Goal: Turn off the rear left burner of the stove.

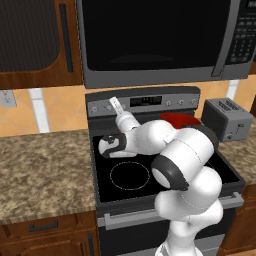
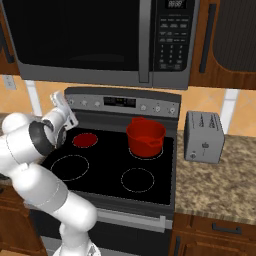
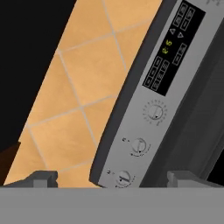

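Note:
The stove (image 2: 150, 192) has a black glass top and a grey back panel (image 2: 122, 102) with knobs and a display. The rear left burner (image 2: 85, 140) glows as a solid red disc. In the left base view my arm covers it. My gripper (image 2: 60, 102) is raised above the cooktop at the panel's left end (image 1: 115, 105), close to the leftmost knobs. In the hand view the panel runs slanted, with three knobs in a row (image 3: 155, 111) (image 3: 139, 146) (image 3: 122, 178). The gripper (image 3: 113, 179) is open, fingertips wide apart, and the lowest knob lies between them, ahead of the tips.
A red pot (image 2: 146, 136) sits on the rear right burner. White-outlined rings mark the front left (image 2: 70, 166) and front right (image 2: 137, 180) zones. A toaster (image 2: 202, 136) stands on the right counter. A black microwave (image 2: 100, 40) hangs low over the stove.

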### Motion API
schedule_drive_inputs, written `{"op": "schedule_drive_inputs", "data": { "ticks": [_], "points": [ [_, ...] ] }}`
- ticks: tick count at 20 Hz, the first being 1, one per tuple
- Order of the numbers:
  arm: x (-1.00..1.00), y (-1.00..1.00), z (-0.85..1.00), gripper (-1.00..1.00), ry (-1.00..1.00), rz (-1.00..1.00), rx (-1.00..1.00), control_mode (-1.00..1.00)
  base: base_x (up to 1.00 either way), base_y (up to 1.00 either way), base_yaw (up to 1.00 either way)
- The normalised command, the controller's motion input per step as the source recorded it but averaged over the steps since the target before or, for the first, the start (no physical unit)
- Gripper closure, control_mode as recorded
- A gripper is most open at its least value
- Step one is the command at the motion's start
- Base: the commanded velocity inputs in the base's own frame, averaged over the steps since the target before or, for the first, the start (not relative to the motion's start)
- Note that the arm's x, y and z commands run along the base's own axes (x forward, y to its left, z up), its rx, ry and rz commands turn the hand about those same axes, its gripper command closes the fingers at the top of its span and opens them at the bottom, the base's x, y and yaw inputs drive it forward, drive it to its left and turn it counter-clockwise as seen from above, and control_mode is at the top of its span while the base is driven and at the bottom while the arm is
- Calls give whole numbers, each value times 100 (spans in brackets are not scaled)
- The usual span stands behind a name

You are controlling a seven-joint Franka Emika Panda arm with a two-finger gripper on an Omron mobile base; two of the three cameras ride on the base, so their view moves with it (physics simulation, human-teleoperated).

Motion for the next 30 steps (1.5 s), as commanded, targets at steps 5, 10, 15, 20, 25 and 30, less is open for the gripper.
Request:
{"op": "schedule_drive_inputs", "data": {
  "ticks": [5, 10, 15, 20, 25, 30],
  "points": [
    [10, -13, -16, -100, 0, 0, 0, -100, 0, 0, 0],
    [0, -14, -28, -100, -1, 0, 0, -100, 0, 0, 0],
    [10, 0, -12, -100, 0, 0, 0, -100, 0, 0, 0],
    [17, 1, -22, -100, 0, 0, 0, -100, 0, 0, 0],
    [15, 9, -23, -100, 0, 0, 0, -100, 0, 0, 0],
    [19, 24, -9, -100, 0, 0, 0, -100, 0, 0, 0]
  ]
}}
